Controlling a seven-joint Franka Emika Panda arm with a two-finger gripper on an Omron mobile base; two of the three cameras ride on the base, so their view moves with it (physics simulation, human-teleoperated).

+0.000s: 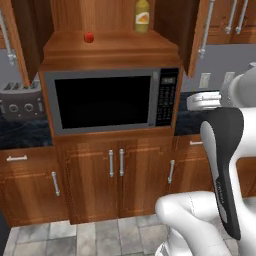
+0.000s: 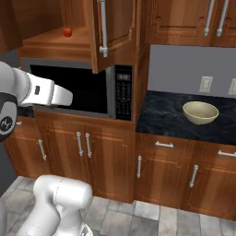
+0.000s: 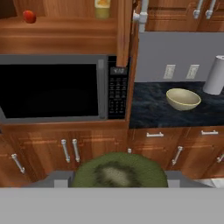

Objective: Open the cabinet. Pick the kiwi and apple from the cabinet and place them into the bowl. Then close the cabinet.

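Jaws closed around the kiwi (image 3: 119,171), bowl (image 3: 183,99) far ahead.

apple (image 1: 89,37) on cabinet (image 1: 105,50) shelf, left of bottle (image 1: 142,16) | microwave (image 1: 112,100) beneath | bowl (image 2: 200,113) on counter (image 2: 184,117), right | kiwi (image 3: 119,170) between jaws

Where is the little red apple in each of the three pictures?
Left base view: apple near the top, left of middle, on the open cabinet's shelf.
Right base view: apple at upper left, on the same shelf.
Hand view: apple in the top left corner.
Shared landmark: the microwave right under that shelf.
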